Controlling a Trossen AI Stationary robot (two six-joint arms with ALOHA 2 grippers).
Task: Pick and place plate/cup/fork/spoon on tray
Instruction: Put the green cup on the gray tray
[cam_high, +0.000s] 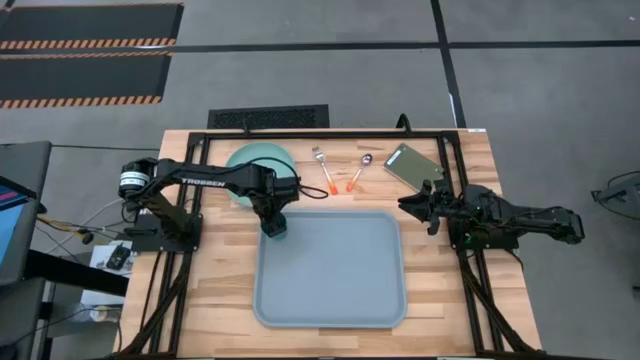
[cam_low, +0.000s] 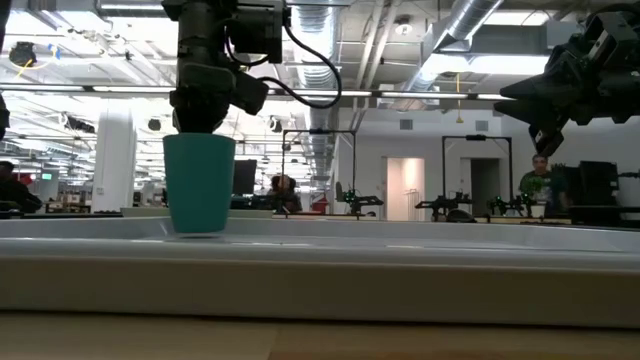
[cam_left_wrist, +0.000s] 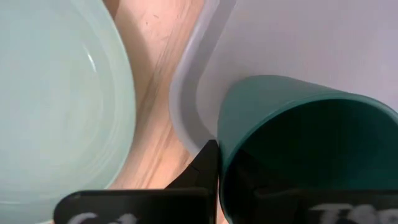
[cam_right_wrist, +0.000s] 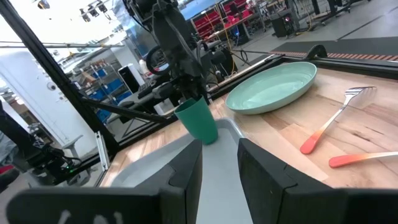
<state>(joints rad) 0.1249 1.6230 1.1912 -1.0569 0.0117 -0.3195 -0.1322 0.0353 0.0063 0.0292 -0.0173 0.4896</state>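
Grey floor (cam_high: 300, 60), striped black mats (cam_high: 85, 50), ceiling ducts (cam_low: 470, 40), white doorway (cam_low: 405, 187)

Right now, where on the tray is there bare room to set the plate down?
Most of the tray is bare. Only its far-left corner is crowded, where the left tool holds the cup. The plate sits just beyond that corner.

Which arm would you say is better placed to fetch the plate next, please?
Left, probably. Its pincer holds the cup at the tray's corner, right beside the plate. The right pincer waits across the tray, nearer the spoon.
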